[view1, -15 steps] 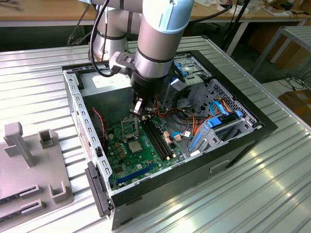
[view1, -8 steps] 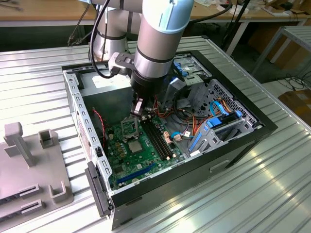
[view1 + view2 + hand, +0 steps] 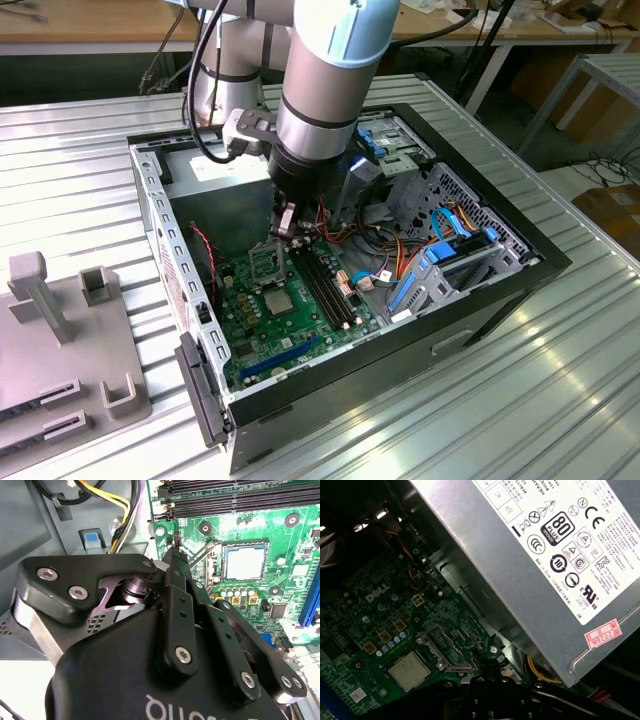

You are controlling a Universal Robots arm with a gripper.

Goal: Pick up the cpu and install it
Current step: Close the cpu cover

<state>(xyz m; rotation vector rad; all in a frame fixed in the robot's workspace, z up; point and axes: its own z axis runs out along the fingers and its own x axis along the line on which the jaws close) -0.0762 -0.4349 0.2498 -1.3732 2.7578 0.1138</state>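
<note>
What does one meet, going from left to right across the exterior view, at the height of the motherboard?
Grey plastic fixture → case's hinged side rail → cpu → black memory slots → blue drive bracket → black case wall.

The arm (image 3: 325,80) is a thick silver-grey tube with a pale blue cap and a dark band near the wrist; black cables (image 3: 205,70) run along it. The gripper (image 3: 172,562) is matt black, built of rounded link plates (image 3: 80,587) fastened with silver hex-socket screws (image 3: 183,654), with white lettering on its body.
</note>
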